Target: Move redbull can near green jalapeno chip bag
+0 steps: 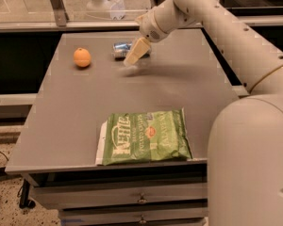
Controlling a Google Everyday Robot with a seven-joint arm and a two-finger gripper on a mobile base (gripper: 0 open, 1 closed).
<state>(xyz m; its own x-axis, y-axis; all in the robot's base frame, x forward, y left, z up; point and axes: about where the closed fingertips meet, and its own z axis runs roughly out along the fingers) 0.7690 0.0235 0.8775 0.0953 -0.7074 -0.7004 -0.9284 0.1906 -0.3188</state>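
Contents of the redbull can (120,48) are not shown; it is laid on its side at the far part of the grey table (188,86), its right end hidden behind the gripper (131,58). The gripper is angled down just in front of the can; it is open, but whether it is touching the can cannot be told. An orange (82,57) is seen left of the can. The green jalapeno chip bag (144,136) is laid flat at the near edge, well apart.
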